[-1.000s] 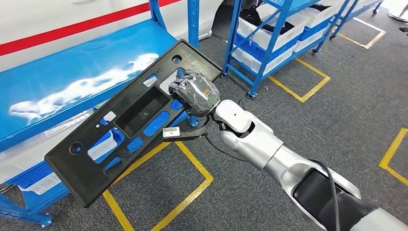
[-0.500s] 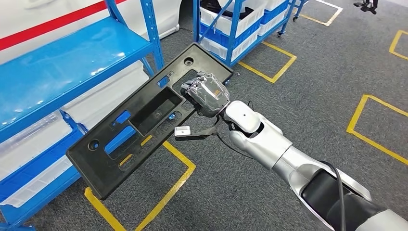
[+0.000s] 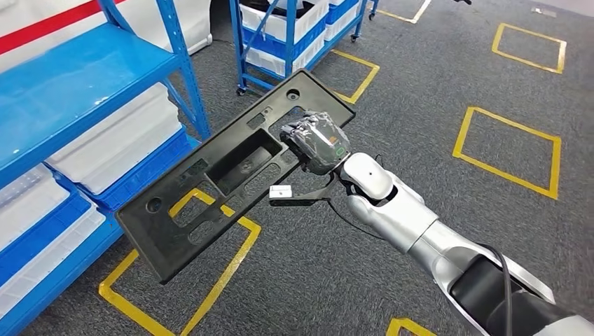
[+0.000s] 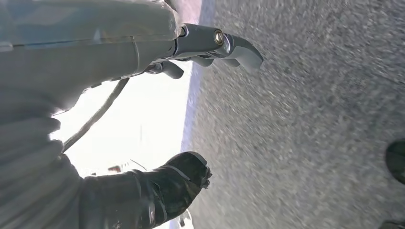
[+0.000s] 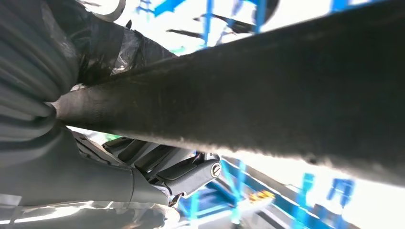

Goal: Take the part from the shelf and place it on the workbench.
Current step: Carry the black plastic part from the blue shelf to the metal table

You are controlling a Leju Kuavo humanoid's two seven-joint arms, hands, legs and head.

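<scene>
Part off the blue shelf (image 3: 91, 77): right hand (image 3: 316, 143) grips the long black panel (image 3: 231, 171) near one end, carried level above the floor; left hand (image 4: 191, 109) hangs spread, holding nothing; placing on table remains.

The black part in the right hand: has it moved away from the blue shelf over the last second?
Yes. The black part, gripped by the right hand, now hangs over grey floor and yellow floor markings, clear of the blue shelf it overlapped earlier; the camera also turned.
</scene>
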